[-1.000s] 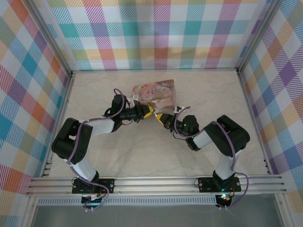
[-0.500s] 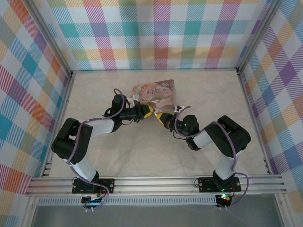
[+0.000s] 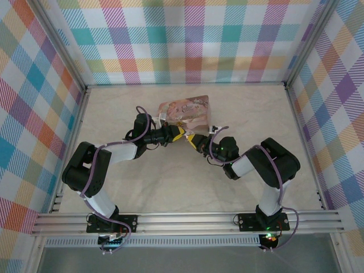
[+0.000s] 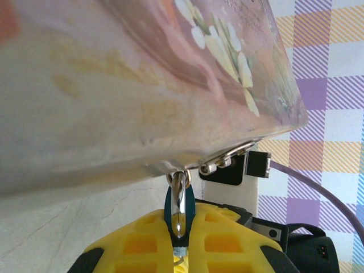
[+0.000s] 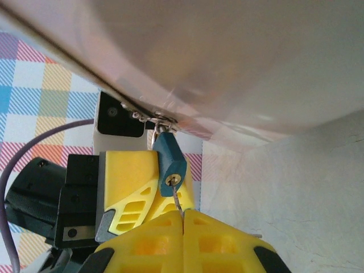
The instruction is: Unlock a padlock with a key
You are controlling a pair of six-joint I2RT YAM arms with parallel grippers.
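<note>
Presently, key [image 5: 177, 200] tip meets padlock [image 5: 170, 162] keyhole.
The right claw [image 5: 183, 217] pinched shut on key; left claw [image 4: 181, 226] clamped shut on padlock beneath pink tin [image 4: 142, 85].

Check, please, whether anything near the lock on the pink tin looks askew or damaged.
Nothing looks damaged or spilled. The padlock hangs a little tilted from the latch of the tin, gripped by the left gripper. The key, held by the right gripper, meets its keyhole roughly in line.
</note>
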